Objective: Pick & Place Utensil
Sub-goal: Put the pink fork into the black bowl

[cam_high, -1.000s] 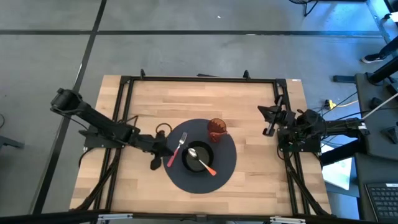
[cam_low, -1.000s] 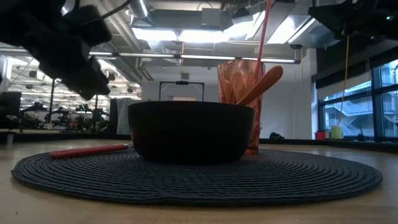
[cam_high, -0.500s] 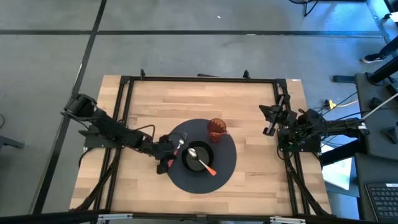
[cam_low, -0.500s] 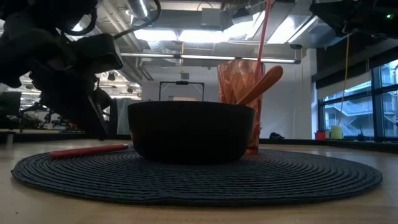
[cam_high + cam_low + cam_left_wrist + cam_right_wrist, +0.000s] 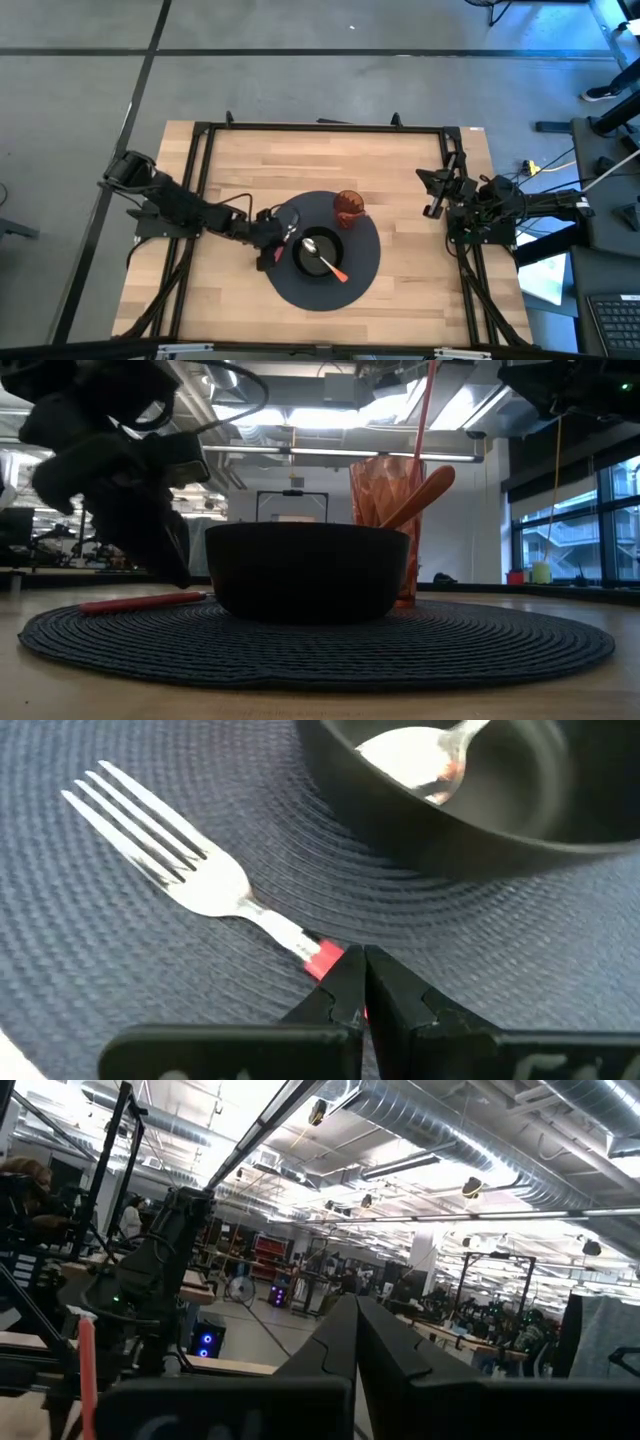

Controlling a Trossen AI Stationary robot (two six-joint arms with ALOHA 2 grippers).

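A fork (image 5: 190, 875) with a red handle (image 5: 140, 601) lies flat on a dark round woven placemat (image 5: 368, 268), left of a black bowl (image 5: 318, 252). A spoon (image 5: 325, 256) with an orange handle rests in the bowl. An orange cup (image 5: 348, 207) stands at the mat's far side. My left gripper (image 5: 362, 965) is shut and slants down right over the fork's red handle (image 5: 324, 961), near where it meets the metal neck. The rest of the handle is hidden under the fingers. My right gripper (image 5: 432, 205) is shut, raised at the table's right side, far from the mat. My left gripper has its shut fingertips (image 5: 345, 982) over the fork's red handle, close to the neck end, slanting down from the table's left. I cannot tell whether they touch it. The fork lies flat on the mat.
The bowl's wall (image 5: 440, 840) stands close beyond the fork. The cup holds a red straw (image 5: 425, 410). Bare wood table (image 5: 230, 160) surrounds the mat, with a black frame along the edges.
My left gripper has moved right, from the mat's left edge onto the mat, and sunk lower, tipping more steeply down. It now stands over the fork's handle. Fork, bowl and cup have stayed where they were.
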